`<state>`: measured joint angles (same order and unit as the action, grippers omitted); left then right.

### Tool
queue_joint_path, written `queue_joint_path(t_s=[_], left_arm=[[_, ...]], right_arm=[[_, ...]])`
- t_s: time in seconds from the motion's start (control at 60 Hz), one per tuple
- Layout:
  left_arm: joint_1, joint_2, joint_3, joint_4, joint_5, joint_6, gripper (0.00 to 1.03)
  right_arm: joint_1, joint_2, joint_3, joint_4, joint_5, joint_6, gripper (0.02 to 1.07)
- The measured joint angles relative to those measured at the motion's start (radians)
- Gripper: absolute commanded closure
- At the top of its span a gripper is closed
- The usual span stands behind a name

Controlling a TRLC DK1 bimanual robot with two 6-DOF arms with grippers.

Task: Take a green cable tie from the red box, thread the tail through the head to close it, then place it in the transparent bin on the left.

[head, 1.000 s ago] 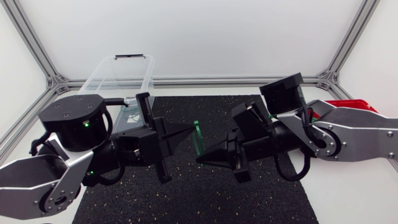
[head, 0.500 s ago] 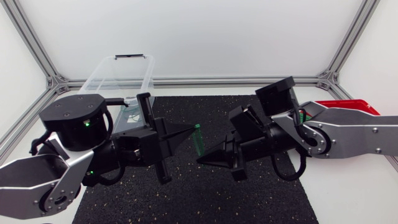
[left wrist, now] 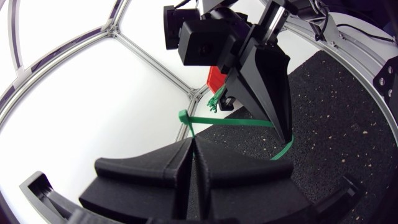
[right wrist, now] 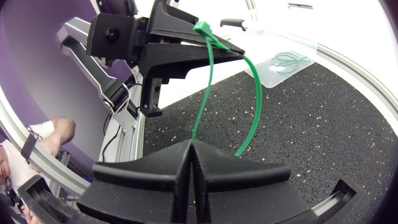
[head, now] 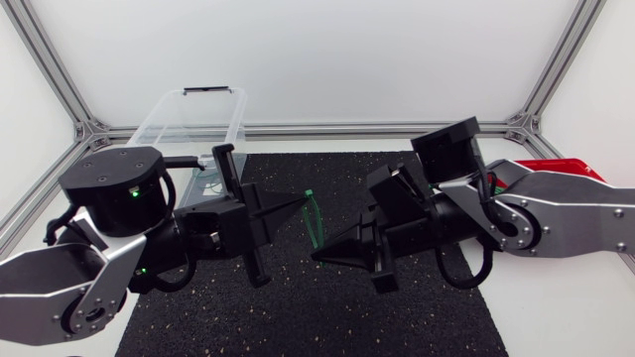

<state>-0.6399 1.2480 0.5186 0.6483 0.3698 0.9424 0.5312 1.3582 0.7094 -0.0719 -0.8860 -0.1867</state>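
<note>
Green cable tie [head: 315, 220] at frame centre, bent, above black mat [head: 327, 307]. Left gripper [head: 302, 201] jaws closed on head end; right gripper [head: 318, 255] jaws closed on tail. Transparent bin [head: 189, 114] upper left; red box [head: 556, 167] right edge.

Across the middle gap, green cable tie [head: 314, 220]; bare black mat [head: 298, 317] around; transparent bin [head: 164, 117] beyond.

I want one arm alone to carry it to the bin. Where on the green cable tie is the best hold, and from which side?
Likely at the head of the green cable tie, the thick, stiff end where the straight strap and the loop meet. Come from the left arm's side, fingers flat across it, as the left gripper pinches it; the thin loop would just flex.
</note>
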Motion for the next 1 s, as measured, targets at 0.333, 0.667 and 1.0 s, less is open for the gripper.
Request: queue_joint_path(t_s=[0.333, 0.667, 1.0], left_arm=[[0.016, 0.0, 0.0, 0.0, 0.015, 0.0, 1.0], [0.017, 0.0, 0.0, 0.0, 0.016, 0.0, 1.0], [0.018, 0.0, 0.0, 0.0, 0.015, 0.0, 1.0]], right_arm=[[0.011, -0.005, -0.003, 0.0, 0.0, -0.001, 1.02], [0.011, -0.005, -0.003, 0.0, -0.001, -0.008, 1.02], [0.014, -0.013, -0.005, 0.0, -0.005, -0.02, 1.02]])
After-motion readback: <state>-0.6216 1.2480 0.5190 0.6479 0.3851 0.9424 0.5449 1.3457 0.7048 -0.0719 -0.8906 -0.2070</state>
